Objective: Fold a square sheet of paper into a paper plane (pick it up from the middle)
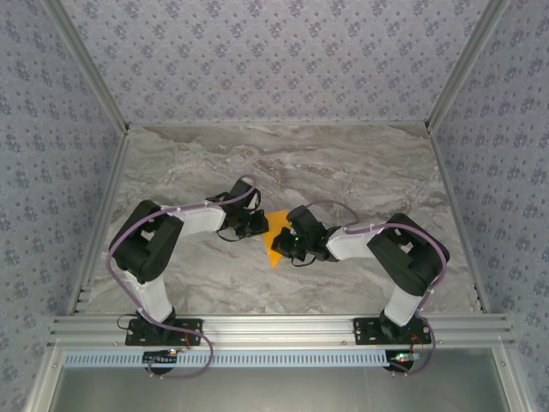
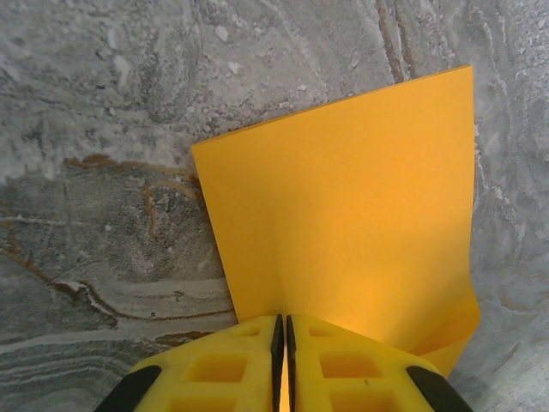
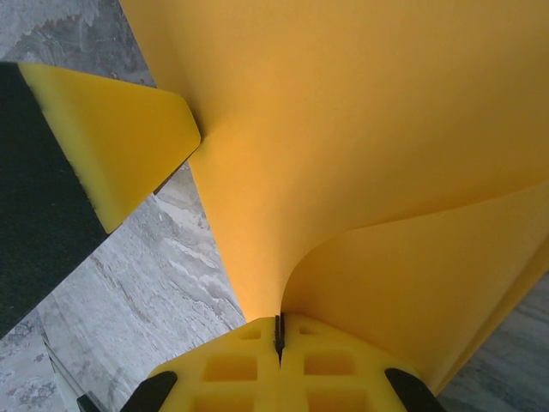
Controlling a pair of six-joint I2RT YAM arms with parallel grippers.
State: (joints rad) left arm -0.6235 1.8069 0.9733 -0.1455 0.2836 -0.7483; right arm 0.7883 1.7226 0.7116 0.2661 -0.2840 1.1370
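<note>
The left arm's base (image 1: 159,329) and the right arm's base (image 1: 390,330) are closest to us, well back from the square sheet of paper (image 1: 275,238). One is off to its left and one off to its right. Both arms reach in toward the sheet, which is out in the middle of the table (image 1: 360,163), right between the two grippers.

The left gripper (image 2: 282,322) is at the left side of the sheet. Its yellow fingers (image 2: 232,365) are nearly shut and press down on the paper. The right gripper (image 3: 277,328) is at the right side of the sheet, and it pinches the paper hard.

I think there are two holds because the paper is so thin. With the left gripper pressing it down and the right one pinching it, it cannot flop or slide while it gets bent.

The sheet is not flat. In the right wrist view it curves up and away from the pinch, and a second layer curls over beside it. One left finger (image 3: 129,137) touches the sheet a bit farther along. The pinched part looks lifted, but I cannot tell if a corner rests on the table.

Past the sheet is more gray marble table, then the flowery walls (image 1: 274,60).
</note>
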